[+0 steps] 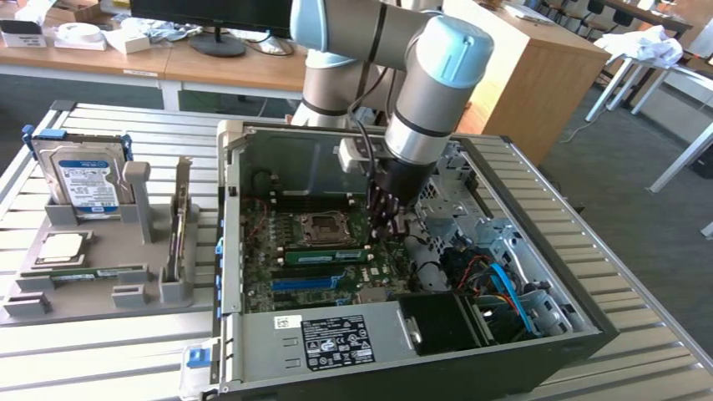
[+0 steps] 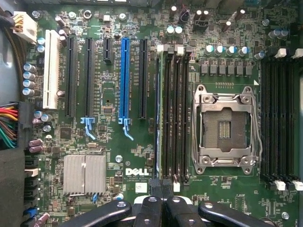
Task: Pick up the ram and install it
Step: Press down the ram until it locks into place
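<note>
The arm reaches down into the open PC case [image 1: 490,251], its hand [image 1: 386,219] hovering above the motherboard [image 1: 323,251] with fingers [image 2: 152,189] pressed together, holding nothing. In the wrist view they sit just beyond the end of the slots [image 2: 174,113] beside the empty CPU socket [image 2: 225,127]. A ram [image 1: 326,256] already sits seated on the board, at 8 o'clock from the hand. Another ram [image 1: 92,273] lies in the grey holder [image 1: 100,251] on the counter [image 1: 100,351], at 9 o'clock from the case.
</note>
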